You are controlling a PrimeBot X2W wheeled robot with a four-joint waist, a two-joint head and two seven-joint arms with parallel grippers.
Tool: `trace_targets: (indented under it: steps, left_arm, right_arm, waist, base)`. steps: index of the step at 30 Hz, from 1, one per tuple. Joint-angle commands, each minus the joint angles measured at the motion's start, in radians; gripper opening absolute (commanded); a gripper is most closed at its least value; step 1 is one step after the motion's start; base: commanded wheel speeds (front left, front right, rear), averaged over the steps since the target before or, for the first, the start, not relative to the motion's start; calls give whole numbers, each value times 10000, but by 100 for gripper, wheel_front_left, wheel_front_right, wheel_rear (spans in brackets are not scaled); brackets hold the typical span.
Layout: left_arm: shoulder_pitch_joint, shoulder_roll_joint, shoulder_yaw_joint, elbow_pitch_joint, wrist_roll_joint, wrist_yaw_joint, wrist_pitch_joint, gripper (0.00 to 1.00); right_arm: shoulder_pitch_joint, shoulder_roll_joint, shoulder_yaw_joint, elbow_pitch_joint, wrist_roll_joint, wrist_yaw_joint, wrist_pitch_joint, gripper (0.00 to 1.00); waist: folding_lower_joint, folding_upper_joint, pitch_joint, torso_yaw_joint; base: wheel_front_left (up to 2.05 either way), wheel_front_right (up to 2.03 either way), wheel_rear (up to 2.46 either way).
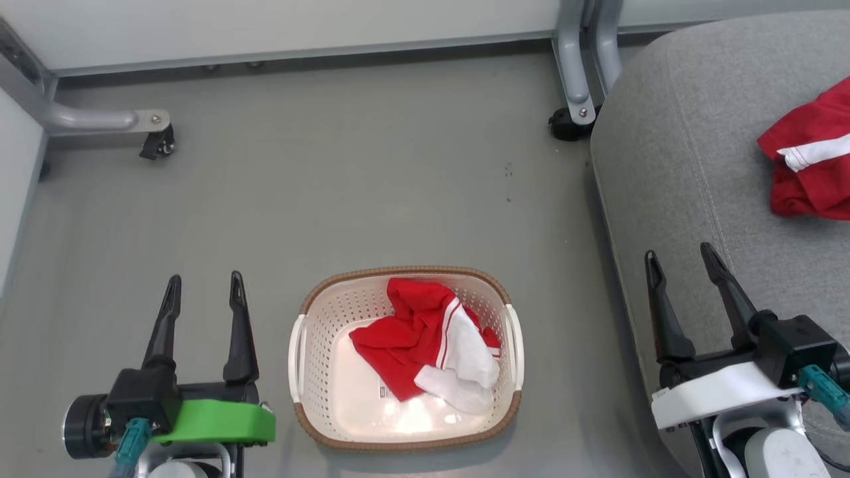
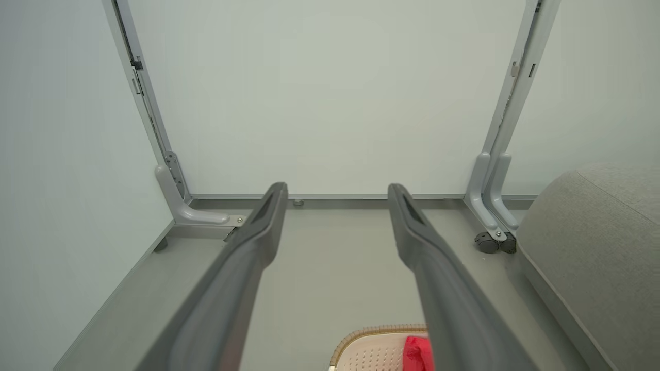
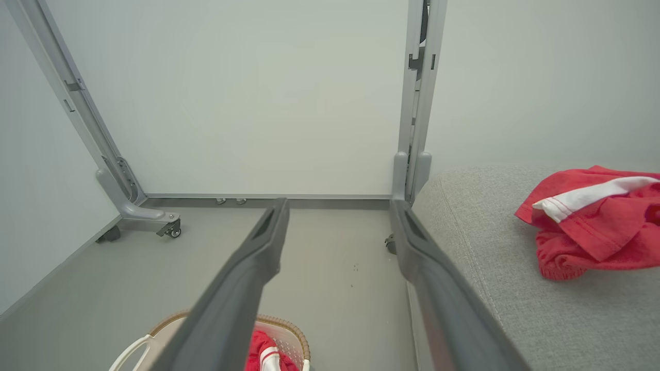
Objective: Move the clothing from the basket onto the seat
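The large rounded grey woven-fabric seat (image 1: 697, 172) carries one crumpled red-and-white garment (image 1: 807, 179). Near it on the grey floor (image 1: 332, 166) stands the small oval cream perforated plastic basket (image 1: 312, 358), holding a second red garment (image 1: 425, 338) with a white panel. The left gripper (image 1: 204, 287) hovers left of the basket and the right gripper (image 1: 677, 257) over the seat's edge, both with fingers spread and empty.

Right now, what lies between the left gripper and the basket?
In the head view, bare grey floor lies between the left gripper and the basket; nothing stands on that stretch.
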Motion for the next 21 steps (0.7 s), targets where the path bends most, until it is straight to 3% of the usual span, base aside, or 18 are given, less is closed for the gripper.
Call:
trace_targets:
  steps: [1, 21]
  left_arm:
    - [230, 10, 112, 44, 16, -107, -1, 100]
    - [1348, -49, 473, 1114, 328, -821, -2, 100]
  right_arm:
    - [219, 38, 5, -68, 42, -10, 96, 100]
    - [1399, 108, 158, -48, 173, -10, 738, 100]
  waist:
    - [1, 0, -416, 231]
    - [1, 0, -1733, 4]
  base:
    - [0, 0, 0]
    - [0, 0, 0]
